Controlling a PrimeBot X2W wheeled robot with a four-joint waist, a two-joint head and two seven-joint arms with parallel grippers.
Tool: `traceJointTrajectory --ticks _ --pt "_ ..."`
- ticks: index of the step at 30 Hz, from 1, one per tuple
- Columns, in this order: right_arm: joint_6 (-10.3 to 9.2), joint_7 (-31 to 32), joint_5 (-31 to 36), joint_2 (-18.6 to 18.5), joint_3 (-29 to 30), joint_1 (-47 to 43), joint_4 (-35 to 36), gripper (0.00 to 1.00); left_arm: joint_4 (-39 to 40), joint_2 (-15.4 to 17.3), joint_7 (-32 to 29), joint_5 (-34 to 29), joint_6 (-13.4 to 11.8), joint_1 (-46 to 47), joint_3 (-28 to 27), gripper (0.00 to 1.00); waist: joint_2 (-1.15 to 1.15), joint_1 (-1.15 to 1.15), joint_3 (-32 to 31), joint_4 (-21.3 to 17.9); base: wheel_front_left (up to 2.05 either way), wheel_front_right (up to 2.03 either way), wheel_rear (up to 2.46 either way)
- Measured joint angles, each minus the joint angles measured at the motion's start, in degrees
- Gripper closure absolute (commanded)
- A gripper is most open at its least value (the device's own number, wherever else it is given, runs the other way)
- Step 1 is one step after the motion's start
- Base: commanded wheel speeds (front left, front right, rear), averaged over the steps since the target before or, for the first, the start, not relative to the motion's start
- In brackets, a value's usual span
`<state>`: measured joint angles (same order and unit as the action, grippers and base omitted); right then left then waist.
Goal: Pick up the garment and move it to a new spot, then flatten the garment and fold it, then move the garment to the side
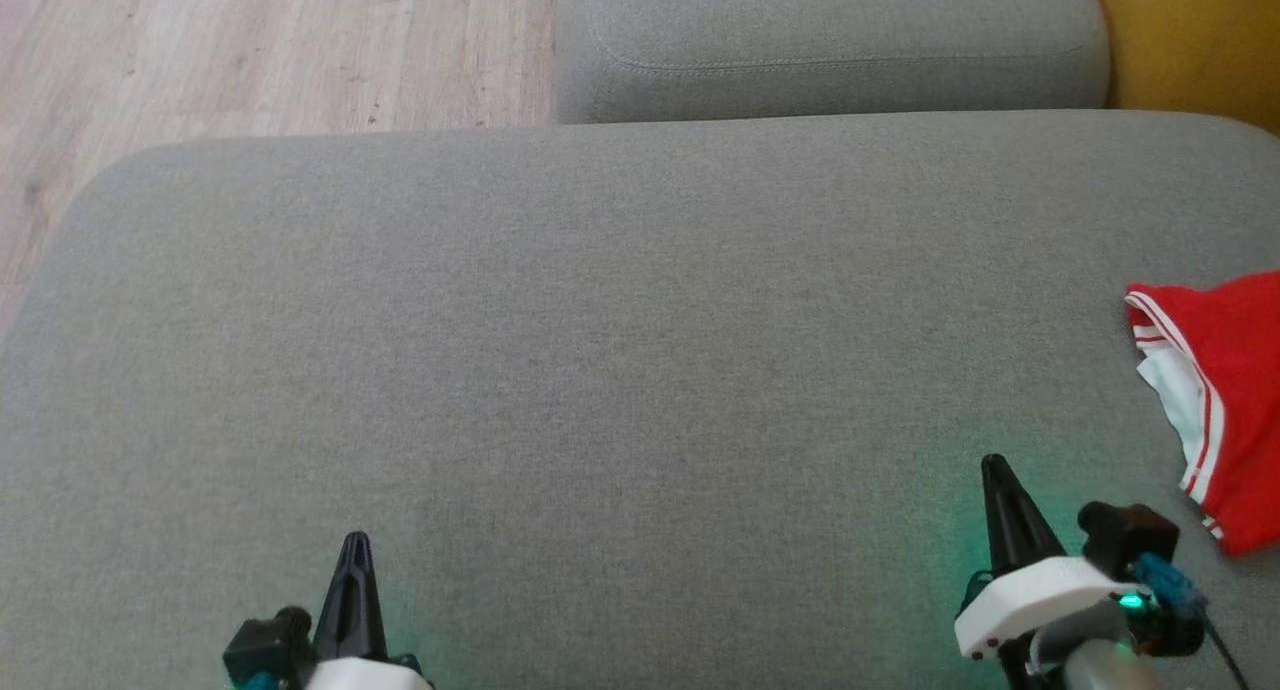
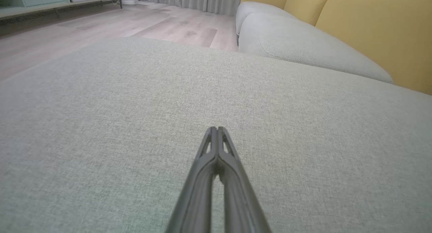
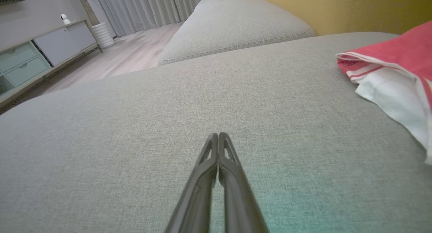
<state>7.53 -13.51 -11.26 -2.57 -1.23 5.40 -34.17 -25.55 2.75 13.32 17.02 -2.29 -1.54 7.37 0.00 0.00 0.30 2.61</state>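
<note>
lying on the grey cushion (image 1: pixel 600 320), a red garment (image 1: pixel 1235 390); both jaws pressed together, empty.

Seat: you look down on a broad grey fabric sofa cushion (image 1: pixel 600 370), rounded at its far left corner.
Second cushion: a smaller grey cushion (image 1: pixel 830 40) with a stitched seam lies just beyond it.
Backrest: yellow upholstery (image 1: pixel 1190 40) rises on your right behind both.
Floor: pale wood planks (image 1: pixel 250 50) run off to your far left.
Curtains: grey pleated curtains (image 3: pixel 145 6) hang down to the floor.
Cabinet: a low cabinet (image 3: pixel 40 54) with pale green drawers stands against a grey wall (image 3: pixel 40 6). A small white device (image 3: pixel 64 19) sits on top, and a white ribbed cylinder (image 3: pixel 101 35) stands at its end.
Light: soft and even across the fabric.
</note>
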Motion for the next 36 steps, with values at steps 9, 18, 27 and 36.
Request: traceJointTrajectory --ticks 9,18,27,36 --pt "0.00 1.47 -5.35 0.01 0.33 0.11 1.35 1.00 0.49 0.00 -1.24 4.92 0.57 0.12 -0.30 1.00 0.00 0.00 0.00 -0.17 0.00 0.00 0.00" --pt "0.00 2.71 -11.32 0.01 1.08 0.10 2.67 1.00 1.38 0.00 -2.67 10.45 1.30 0.17 -1.63 1.00 0.00 0.00 -0.01 -0.37 0.00 0.00 0.00" --pt "0.00 3.97 -17.22 0.01 1.67 0.09 3.94 1.00 1.99 -0.01 -4.21 16.00 1.87 0.38 -2.09 1.00 0.00 0.00 -0.02 -0.56 0.00 0.00 0.00" --pt "0.00 5.59 -23.18 0.01 2.24 0.05 5.26 1.00 2.66 -0.01 -5.48 21.50 2.83 0.56 -3.35 1.00 0.00 0.00 -0.03 -0.76 0.00 0.00 0.00"
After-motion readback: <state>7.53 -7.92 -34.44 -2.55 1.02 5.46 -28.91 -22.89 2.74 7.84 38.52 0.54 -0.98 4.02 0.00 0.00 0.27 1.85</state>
